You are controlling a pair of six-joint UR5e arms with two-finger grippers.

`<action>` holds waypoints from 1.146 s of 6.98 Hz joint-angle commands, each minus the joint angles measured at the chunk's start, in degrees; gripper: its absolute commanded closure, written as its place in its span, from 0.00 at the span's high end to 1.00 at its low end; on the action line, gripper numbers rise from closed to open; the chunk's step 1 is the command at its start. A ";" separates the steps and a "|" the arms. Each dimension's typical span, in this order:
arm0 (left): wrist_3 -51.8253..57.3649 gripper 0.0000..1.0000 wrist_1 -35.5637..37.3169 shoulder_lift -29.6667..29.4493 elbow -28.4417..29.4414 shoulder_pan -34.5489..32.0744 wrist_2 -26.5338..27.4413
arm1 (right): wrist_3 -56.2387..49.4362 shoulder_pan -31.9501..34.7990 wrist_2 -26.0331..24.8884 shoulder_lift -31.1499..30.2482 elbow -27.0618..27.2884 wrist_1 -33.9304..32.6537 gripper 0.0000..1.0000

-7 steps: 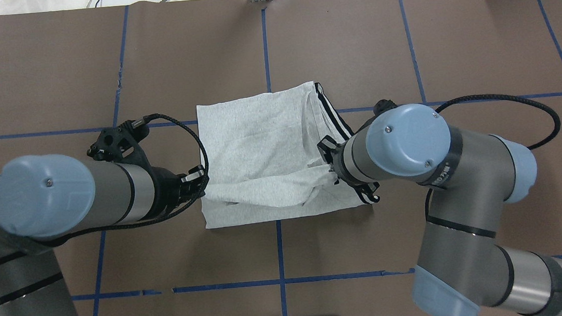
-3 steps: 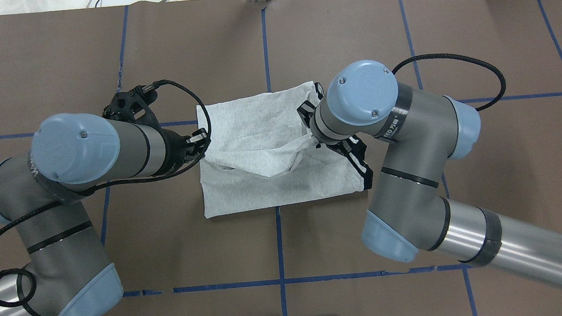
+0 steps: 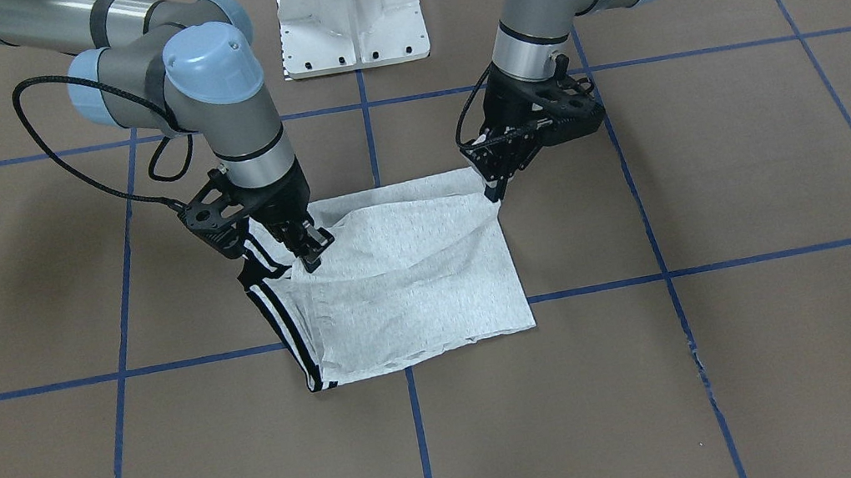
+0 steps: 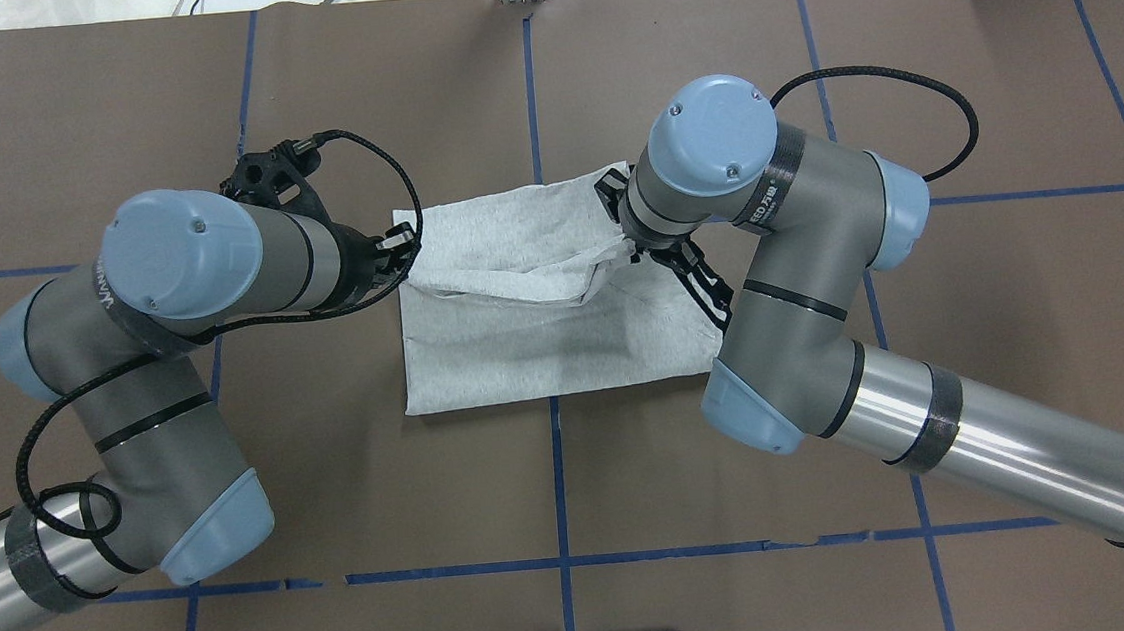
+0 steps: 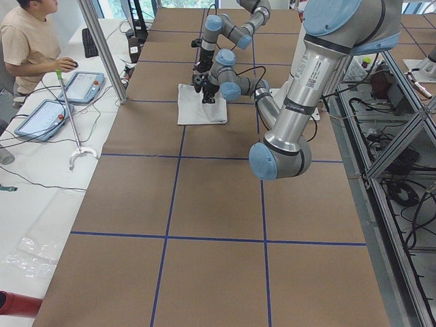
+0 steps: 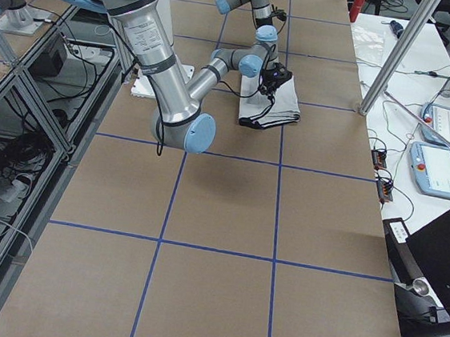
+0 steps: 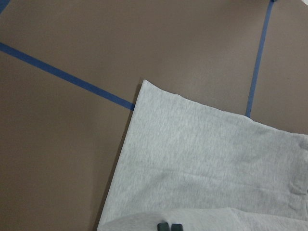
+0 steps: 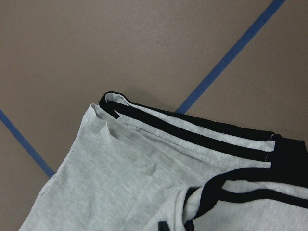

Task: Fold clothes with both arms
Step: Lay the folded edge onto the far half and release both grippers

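Observation:
The light grey T-shirt (image 4: 524, 344) lies folded into a rough rectangle at the middle of the brown table, its black-striped sleeve (image 3: 281, 315) along the robot's right side. My left gripper (image 4: 404, 258) is shut on the shirt's lifted edge at its left corner. My right gripper (image 4: 629, 247) is shut on the same edge near the stripes. Between them the raised cloth sags over the lower layer. In the left wrist view the fingertips (image 7: 163, 226) pinch grey cloth (image 7: 207, 163). The right wrist view shows the black stripes (image 8: 192, 134).
The white pedestal (image 3: 348, 6) stands at the robot's side of the table (image 4: 203, 83), which is crossed by blue tape lines (image 4: 560, 476). A person (image 5: 34, 41) sits at a side bench with tablets (image 5: 41, 119) beyond the table's far edge.
Both arms have moved away from the robot's base, carrying the shirt's lifted near edge over the lower layer toward the far edge. Both grippers stay shut on the cloth.

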 commanded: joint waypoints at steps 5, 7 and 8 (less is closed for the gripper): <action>0.13 0.00 -2.49 -0.36 2.95 -1.00 0.27 | -0.74 0.96 0.29 2.90 -4.59 0.25 0.00; 0.31 0.00 -2.57 -0.36 3.30 -1.78 0.27 | -1.09 1.58 0.73 3.51 -5.99 0.25 0.00; 2.48 0.00 -2.57 -0.45 3.83 -1.88 0.27 | -1.35 1.58 0.73 4.56 -7.91 0.25 0.00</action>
